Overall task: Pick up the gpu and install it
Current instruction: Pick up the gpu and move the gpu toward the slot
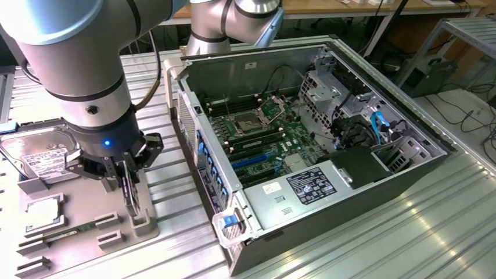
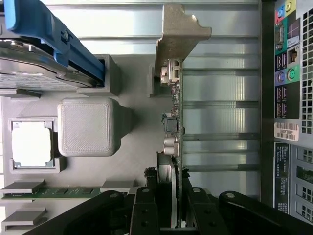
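The gpu [image 1: 131,200] is on edge at a slot of the grey holder tray [image 1: 81,192] at the exterior view's left, dark and slim from this side. My gripper [image 1: 125,177] reaches straight down over it, with a finger on each side of the card. In the wrist view the gpu [image 2: 177,103] runs as a thin green edge with its silver bracket [image 2: 178,34] at the far end, and the black fingers [image 2: 145,208] press against its two faces. The gripper [image 2: 171,213] is shut on the card. I cannot tell whether the card has left its slot.
The open computer case [image 1: 232,70] lies right of the tray, with the motherboard [image 1: 263,131] and blue slots [image 1: 248,160] exposed. The tray also holds a hard drive [image 1: 39,154], a processor chip [image 1: 43,212] and a memory stick [image 1: 66,235]. The case's rear port panel [image 2: 288,73] is well to the right of the card, across a strip of bare table.
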You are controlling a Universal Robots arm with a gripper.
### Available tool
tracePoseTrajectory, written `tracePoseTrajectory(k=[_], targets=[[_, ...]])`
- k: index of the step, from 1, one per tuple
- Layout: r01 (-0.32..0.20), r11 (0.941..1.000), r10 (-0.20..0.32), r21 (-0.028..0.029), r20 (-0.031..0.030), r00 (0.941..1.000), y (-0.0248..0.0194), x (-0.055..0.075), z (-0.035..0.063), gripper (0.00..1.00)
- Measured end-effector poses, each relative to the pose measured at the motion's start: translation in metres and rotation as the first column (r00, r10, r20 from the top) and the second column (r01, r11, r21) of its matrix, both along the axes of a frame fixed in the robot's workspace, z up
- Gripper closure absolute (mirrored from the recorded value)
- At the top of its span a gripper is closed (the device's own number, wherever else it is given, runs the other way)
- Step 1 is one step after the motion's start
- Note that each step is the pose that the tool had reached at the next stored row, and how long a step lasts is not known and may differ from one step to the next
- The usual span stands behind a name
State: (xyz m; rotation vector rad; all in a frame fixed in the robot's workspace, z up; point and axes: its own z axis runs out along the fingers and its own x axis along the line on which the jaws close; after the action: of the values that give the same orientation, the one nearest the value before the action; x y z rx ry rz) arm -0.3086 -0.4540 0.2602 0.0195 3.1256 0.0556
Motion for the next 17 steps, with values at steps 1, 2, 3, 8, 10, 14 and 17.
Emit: tracePoseTrajectory(k=[1,2,3,8,10,14,17], targets=[[0.0,1.0,0.0,-0.0004,-0.0001,1.0,0.0,0.0,0.0006,0.72],[0.0,1.0,0.0,-0.0006,-0.0001,1.0,0.0,-0.0001,0.0012,0.72],[0.0,1.0,0.0,-0.0006,0.0,1.0,0.0,0.0,0.0017,0.72],[0.0,1.0,0.0,-0.0013,0.0,1.0,0.0,0.0,0.0047,0.72],[0.0,1.0,0.0,-0.0014,0.0,1.0,0.0,0.0,0.0058,0.72],[0.0,1.0,0.0,-0.0019,0.0,1.0,0.0,0.0,0.0077,0.72],[0.0,1.0,0.0,-0.0023,0.0,1.0,0.0,0.0,0.0093,0.72]])
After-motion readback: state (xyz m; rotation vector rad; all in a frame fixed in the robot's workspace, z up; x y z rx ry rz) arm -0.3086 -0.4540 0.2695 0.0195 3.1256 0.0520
